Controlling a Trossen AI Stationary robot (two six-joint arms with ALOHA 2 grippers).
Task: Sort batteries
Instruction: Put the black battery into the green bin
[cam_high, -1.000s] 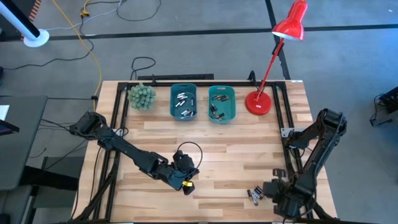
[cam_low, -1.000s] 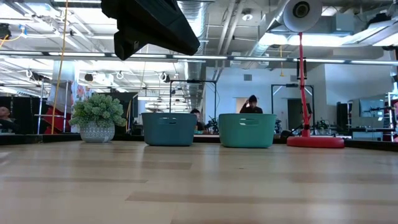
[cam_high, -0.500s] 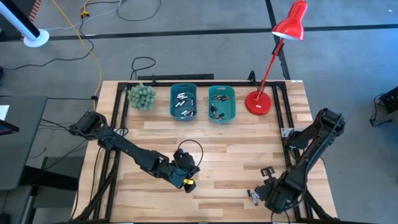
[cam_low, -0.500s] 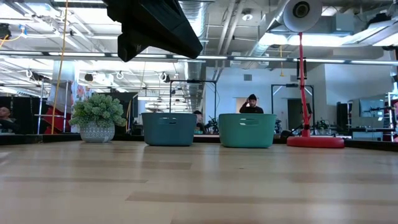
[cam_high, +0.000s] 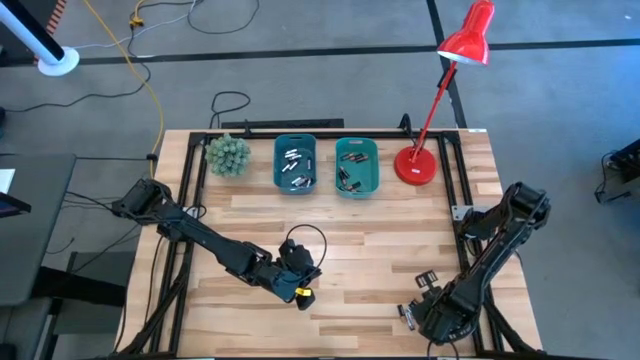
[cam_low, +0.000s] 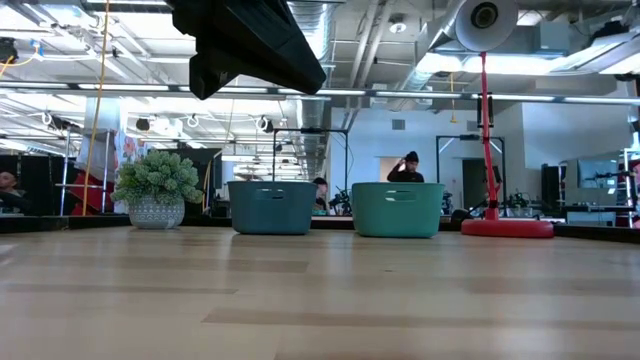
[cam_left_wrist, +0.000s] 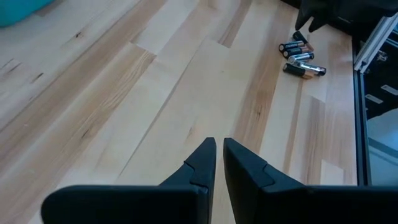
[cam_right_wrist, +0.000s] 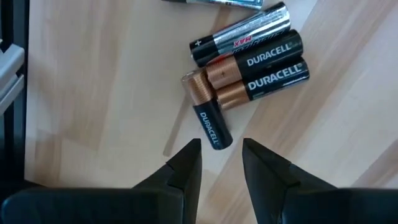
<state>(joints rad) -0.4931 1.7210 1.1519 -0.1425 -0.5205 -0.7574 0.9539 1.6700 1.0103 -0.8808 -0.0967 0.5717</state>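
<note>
Several loose batteries (cam_right_wrist: 249, 56), copper-and-black and silver cells, lie flat in a small cluster near the table's near right corner (cam_high: 408, 314); they also show in the left wrist view (cam_left_wrist: 298, 56). My right gripper (cam_right_wrist: 221, 149) hovers open just above them (cam_high: 422, 298), and one cell (cam_right_wrist: 207, 124) lies right before its fingertips. My left gripper (cam_left_wrist: 219, 146), with its yellow tag, waits over bare wood near the table's near middle (cam_high: 302, 293), fingers shut on nothing. More batteries lie in the blue bin (cam_high: 296, 165) and the green bin (cam_high: 357, 166).
The two bins stand side by side at the far edge (cam_low: 272, 207) (cam_low: 398, 209), with a potted plant (cam_high: 228, 155) to their left and a red desk lamp (cam_high: 418, 165) to their right. A black cable loop (cam_high: 303, 240) lies by the left gripper. People show in the room behind.
My right arm has turned its gripper and lowered it a little over the cluster of batteries. The batteries have stayed where they were.
</note>
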